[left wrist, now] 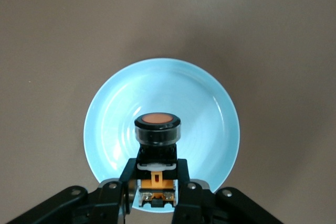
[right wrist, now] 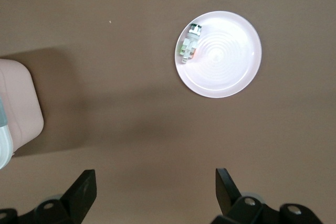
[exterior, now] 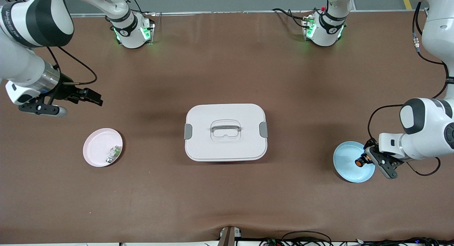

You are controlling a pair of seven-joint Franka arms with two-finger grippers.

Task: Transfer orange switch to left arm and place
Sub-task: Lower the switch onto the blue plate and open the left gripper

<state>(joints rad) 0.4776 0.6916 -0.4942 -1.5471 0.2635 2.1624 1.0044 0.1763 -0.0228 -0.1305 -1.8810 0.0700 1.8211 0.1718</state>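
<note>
Worktop point(exterior: 227, 196): brown, fills the frame.
Box point(exterior: 225, 132): white, lid on, centre of frame.
Blue plate point(exterior: 349, 168): lower right of frame.
Pink plate point(exterior: 99, 148): lower left of frame; small green-and-white part point(exterior: 113, 154) lies on it.
Left gripper point(exterior: 367, 160): over the blue plate, jaws clamped on the orange switch point(left wrist: 157, 132).
Right gripper point(exterior: 93, 98): upper left of frame, over bare worktop above the pink plate, jaws apart, holding nothing.
</note>
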